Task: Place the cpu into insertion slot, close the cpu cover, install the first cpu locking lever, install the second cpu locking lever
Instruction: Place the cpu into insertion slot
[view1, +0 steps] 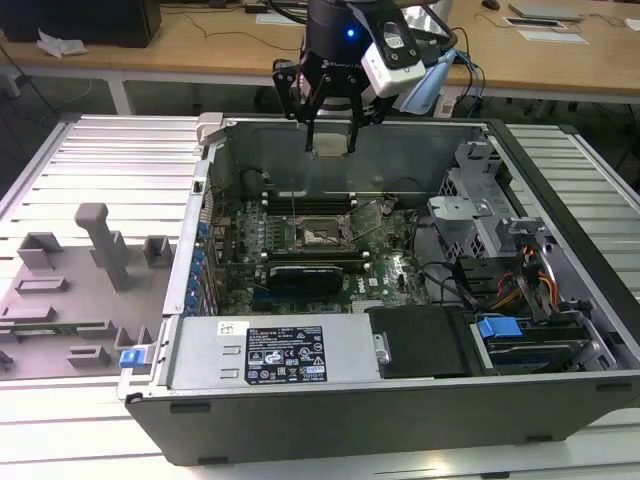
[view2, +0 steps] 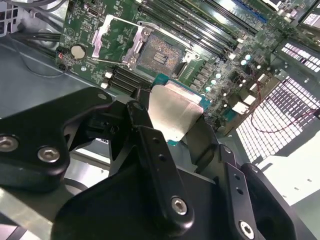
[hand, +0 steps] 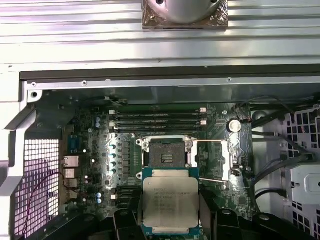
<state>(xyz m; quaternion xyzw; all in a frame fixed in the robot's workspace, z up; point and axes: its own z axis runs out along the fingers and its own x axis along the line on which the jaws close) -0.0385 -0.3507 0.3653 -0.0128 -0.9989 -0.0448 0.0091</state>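
Note:
My gripper (view1: 331, 140) hangs over the back of the open computer case, shut on the cpu (view1: 332, 143). Both wrist views show the chip's pale metal top (hand: 170, 202) (view2: 175, 112) held between black fingers (view2: 150, 145). The cpu is well above the board and clear of it. Below it lies the insertion slot (view1: 322, 232) (hand: 167, 152) (view2: 160, 52), a square socket whose dark centre is bare. The cpu cover (hand: 229, 160) (view2: 99, 36) is swung open to one side of the slot, and thin metal levers stand raised along it.
Long black memory slots (view1: 310, 200) flank the socket. A grey power supply (view1: 285, 355) fills the case's near side. A metal drive cage (view1: 470, 215) with cables and a blue latch (view1: 498, 327) sits at the exterior view's right, and a grey fixture tray (view1: 80, 290) at its left.

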